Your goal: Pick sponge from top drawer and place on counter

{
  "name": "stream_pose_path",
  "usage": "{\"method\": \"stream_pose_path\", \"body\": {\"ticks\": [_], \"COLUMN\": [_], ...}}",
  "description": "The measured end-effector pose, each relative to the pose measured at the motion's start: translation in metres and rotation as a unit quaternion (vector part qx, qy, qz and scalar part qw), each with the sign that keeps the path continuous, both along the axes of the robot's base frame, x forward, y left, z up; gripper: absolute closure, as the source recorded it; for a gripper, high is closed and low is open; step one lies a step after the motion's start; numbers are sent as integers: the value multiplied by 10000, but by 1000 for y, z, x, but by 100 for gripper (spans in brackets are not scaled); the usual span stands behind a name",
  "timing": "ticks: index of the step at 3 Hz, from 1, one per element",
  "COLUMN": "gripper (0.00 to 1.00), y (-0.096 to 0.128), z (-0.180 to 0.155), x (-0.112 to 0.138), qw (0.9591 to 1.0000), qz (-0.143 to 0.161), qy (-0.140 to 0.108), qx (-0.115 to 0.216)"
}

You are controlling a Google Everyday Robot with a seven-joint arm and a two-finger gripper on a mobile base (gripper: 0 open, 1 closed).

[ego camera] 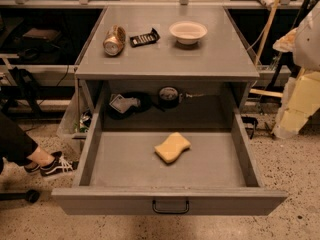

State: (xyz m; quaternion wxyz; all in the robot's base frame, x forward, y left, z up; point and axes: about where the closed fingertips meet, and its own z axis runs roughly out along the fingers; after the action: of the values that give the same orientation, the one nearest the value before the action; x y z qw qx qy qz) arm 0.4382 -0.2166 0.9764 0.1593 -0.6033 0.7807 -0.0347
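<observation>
1. The gripper is at the right edge of my camera view, wide open and holding nothing. The pale shapes at the right edge are my right gripper and arm.
2. Nearest me, the top drawer [100, 201] stands pulled fully out, its black handle [170, 206] facing me. I judge it is left open so that I can reach in from above.
3. The sponge [172, 147] lies flat on the drawer floor, a little right of centre, clear of all four walls. That leaves room to come down around its pinched sides.
4. Behind the drawer, inside the cabinet, sit a crumpled packet [122, 103] and a round dark object [169, 95], well back from the sponge.
5. Farthest off, the counter surface [210, 59] carries a can [114, 40] lying on its side, a black packet [144, 37] and a white bowl [188, 32] along its rear half. The bare front strip looks to me the obvious landing spot.
</observation>
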Motion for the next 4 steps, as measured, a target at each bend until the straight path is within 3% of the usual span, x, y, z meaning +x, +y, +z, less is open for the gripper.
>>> {"method": "stream_pose_path", "body": {"ticks": [2,3,4], "gripper": [0,0,0], "y": [4,5,4], "z": [-6,-35,-35], "x": [11,38,40], "qw": [10000,9991,9991], "qz": [72,-39,-50], "qy": [18,278,225], "qx": [-20,-315,-357]}}
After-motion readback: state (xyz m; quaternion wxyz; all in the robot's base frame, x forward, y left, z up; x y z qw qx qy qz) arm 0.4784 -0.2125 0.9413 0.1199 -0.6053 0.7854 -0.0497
